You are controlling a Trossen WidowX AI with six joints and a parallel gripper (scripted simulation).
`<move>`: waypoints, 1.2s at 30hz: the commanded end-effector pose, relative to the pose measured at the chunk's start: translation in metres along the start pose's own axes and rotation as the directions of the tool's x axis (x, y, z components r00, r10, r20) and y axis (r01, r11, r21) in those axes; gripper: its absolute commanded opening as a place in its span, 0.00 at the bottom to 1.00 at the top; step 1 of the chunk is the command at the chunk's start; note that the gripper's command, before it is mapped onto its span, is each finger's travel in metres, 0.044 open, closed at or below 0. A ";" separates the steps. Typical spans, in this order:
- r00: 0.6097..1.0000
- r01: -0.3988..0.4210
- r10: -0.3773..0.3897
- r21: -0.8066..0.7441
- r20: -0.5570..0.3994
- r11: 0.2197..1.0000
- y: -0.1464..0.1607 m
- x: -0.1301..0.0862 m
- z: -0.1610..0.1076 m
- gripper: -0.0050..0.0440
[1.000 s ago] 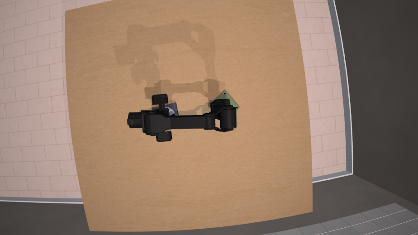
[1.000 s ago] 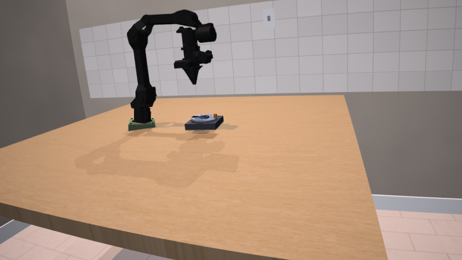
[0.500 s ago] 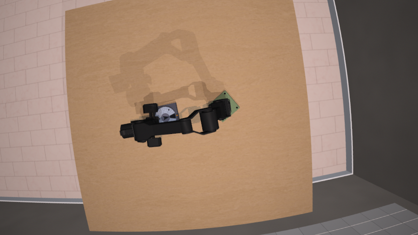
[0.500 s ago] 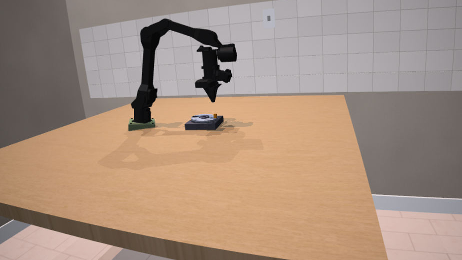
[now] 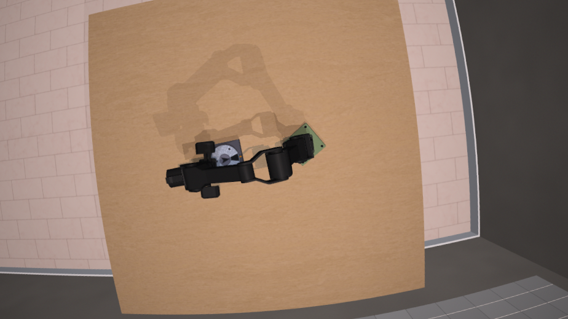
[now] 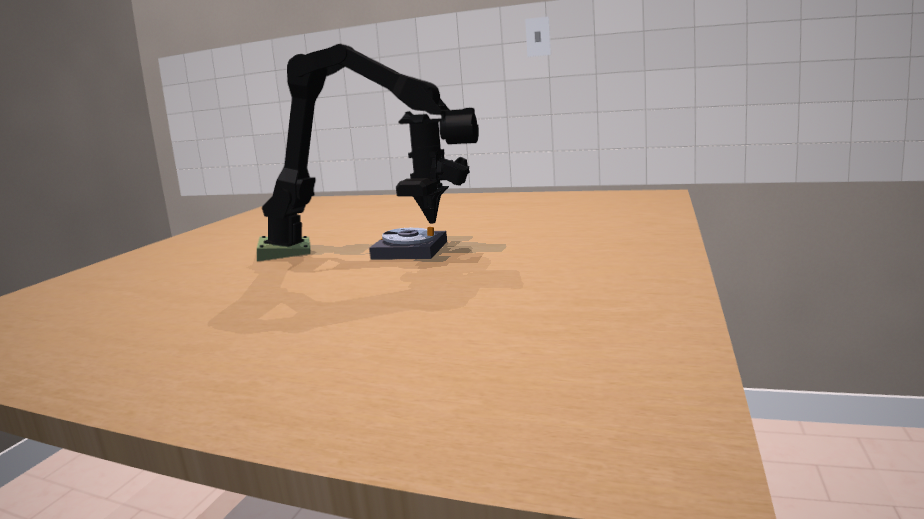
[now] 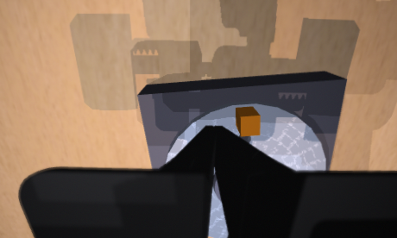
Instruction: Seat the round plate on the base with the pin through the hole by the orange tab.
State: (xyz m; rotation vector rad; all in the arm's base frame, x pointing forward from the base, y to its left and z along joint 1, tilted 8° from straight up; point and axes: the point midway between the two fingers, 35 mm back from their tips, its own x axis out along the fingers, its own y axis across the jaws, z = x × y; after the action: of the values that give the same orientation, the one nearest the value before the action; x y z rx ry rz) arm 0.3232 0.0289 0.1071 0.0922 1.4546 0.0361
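The round grey plate [image 5: 226,153] lies on the dark square base [image 6: 408,244] in the middle of the table. Its orange tab [image 7: 248,120] stands up at the plate's edge and also shows in the side view [image 6: 429,230]. My gripper [image 6: 430,216] is shut and empty, pointing straight down just above the plate, close to the tab. In the wrist view the shut fingertips [image 7: 213,129] hover over the plate a little left of the tab and hide the plate's middle. The base's small pin is hidden, but a hole in the plate shows in the top view.
The arm's green mounting foot [image 6: 283,248] stands left of the base on the wooden table [image 6: 408,349]. The arm's links [image 5: 234,171] reach over the plate in the top view.
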 end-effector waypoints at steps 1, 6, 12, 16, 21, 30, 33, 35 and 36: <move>1.000 0.004 -0.004 -0.001 0.006 1.000 0.000 0.012 0.001 0.00; 1.000 0.003 -0.003 -0.003 0.009 1.000 0.000 0.012 0.001 0.00; 1.000 0.003 -0.002 -0.003 0.015 1.000 0.000 0.010 0.003 0.00; 1.000 -0.001 0.001 -0.003 0.028 1.000 0.001 0.006 0.005 0.00; 1.000 -0.001 0.001 -0.003 0.028 1.000 0.001 0.006 0.005 0.00; 1.000 -0.001 0.001 -0.003 0.028 1.000 0.001 0.007 0.005 0.00; 1.000 -0.001 0.001 -0.003 0.028 1.000 0.001 0.007 0.005 0.00; 1.000 -0.001 0.001 -0.003 0.028 1.000 0.001 0.007 0.005 0.00; 1.000 -0.001 0.001 -0.003 0.028 1.000 0.001 0.007 0.005 0.00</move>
State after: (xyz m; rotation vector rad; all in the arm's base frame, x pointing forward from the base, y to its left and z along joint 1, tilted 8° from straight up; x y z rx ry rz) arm 0.3267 0.0296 0.0961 0.0920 1.4442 0.0373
